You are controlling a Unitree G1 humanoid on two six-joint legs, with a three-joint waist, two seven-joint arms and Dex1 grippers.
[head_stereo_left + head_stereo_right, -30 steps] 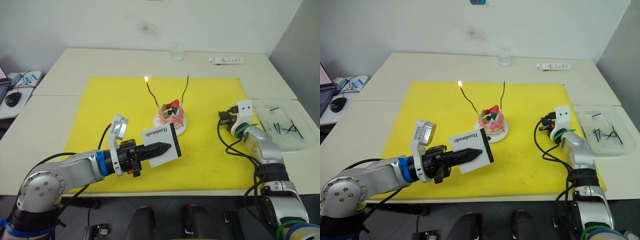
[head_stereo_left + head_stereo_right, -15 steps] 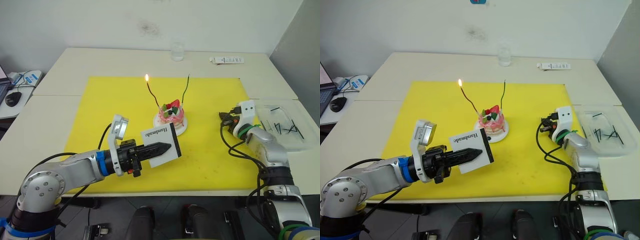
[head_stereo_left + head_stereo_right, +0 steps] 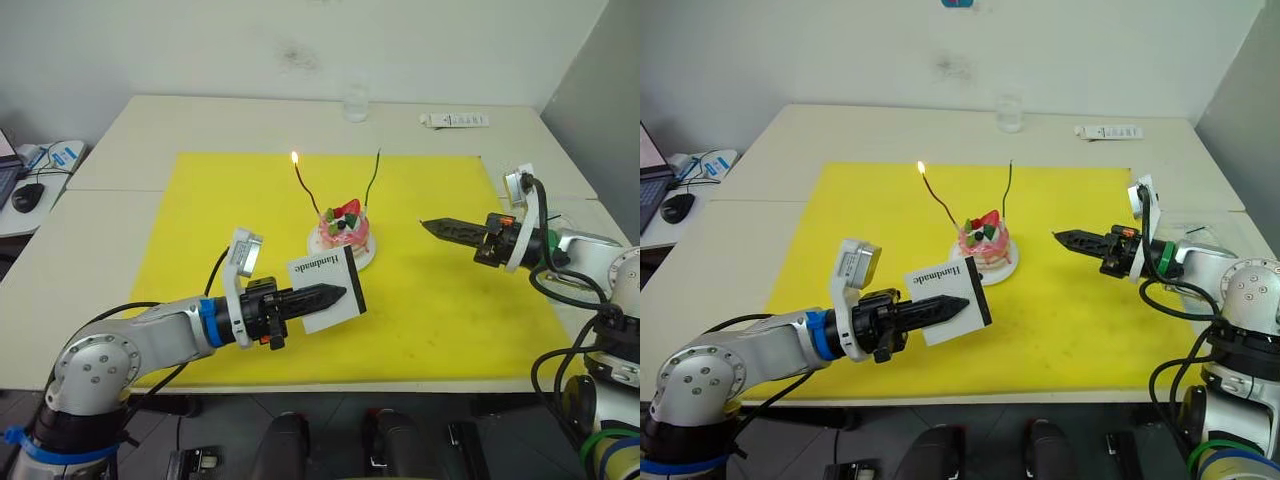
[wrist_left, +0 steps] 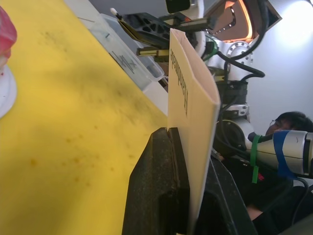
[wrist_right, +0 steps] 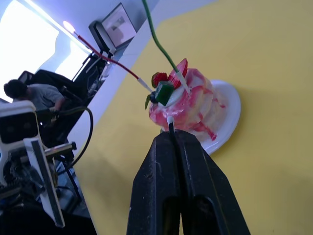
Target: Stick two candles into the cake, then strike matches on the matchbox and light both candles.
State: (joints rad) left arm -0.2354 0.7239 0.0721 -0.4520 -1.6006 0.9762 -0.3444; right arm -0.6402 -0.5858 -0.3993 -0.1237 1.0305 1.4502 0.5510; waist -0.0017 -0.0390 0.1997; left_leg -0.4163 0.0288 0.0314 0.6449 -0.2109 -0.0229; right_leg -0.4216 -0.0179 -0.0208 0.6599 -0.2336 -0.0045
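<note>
Left gripper (image 3: 335,294) gripped the matchbox (image 3: 325,289) at the cake's (image 3: 343,227) 7 o'clock, presented for striking; right gripper (image 5: 171,128) pinched a match (image 5: 170,123).

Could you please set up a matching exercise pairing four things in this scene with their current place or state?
Things:
1. red-brown candle
2. green candle
3. matchbox
4. match

States:
A. stuck in the cake, unlit
B. clamped in the left hand, held upright
C. burning at its tip
D. pinched in the right hand, white head showing

Pairs: 1-C, 2-A, 3-B, 4-D
</note>
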